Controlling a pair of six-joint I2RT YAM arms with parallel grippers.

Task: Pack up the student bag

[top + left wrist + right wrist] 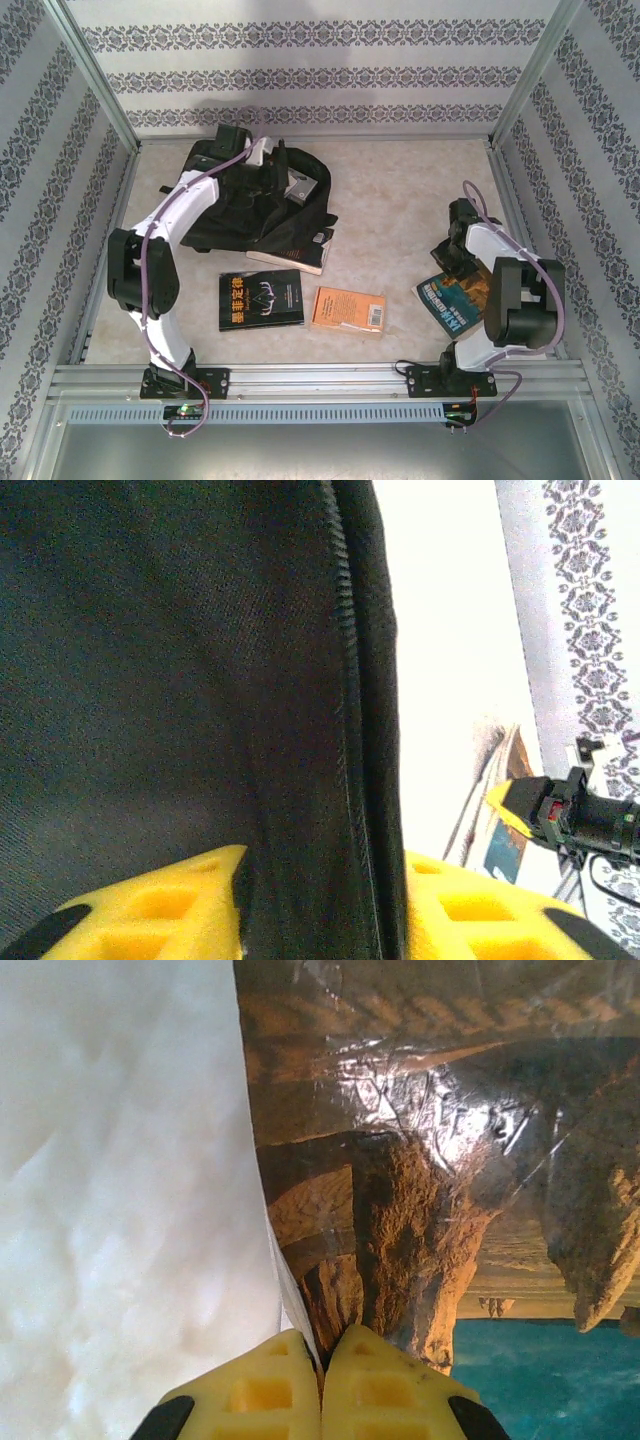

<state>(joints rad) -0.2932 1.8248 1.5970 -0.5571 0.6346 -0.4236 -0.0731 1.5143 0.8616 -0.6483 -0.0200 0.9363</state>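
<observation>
Nearest, my right gripper (321, 1348) is pinched shut on the edge of the blue paperback (450, 297). The black book (261, 299) and orange book (349, 309) lie unpacked mid-table. Farther back-left, the left gripper (322, 868) straddles the student bag (240, 220) at its zipper seam, jaws spread — barely started, I'd judge.

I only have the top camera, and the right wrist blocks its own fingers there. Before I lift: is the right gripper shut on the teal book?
Observer: The right gripper is shut, fingers together. The teal book has its cover edge running into the seam between them, so it looks pinched.
Operator: And the left one, at the bag?
Observer: The left gripper has its jaws apart, with a zippered fold of the student bag lying between the fingers.
</observation>
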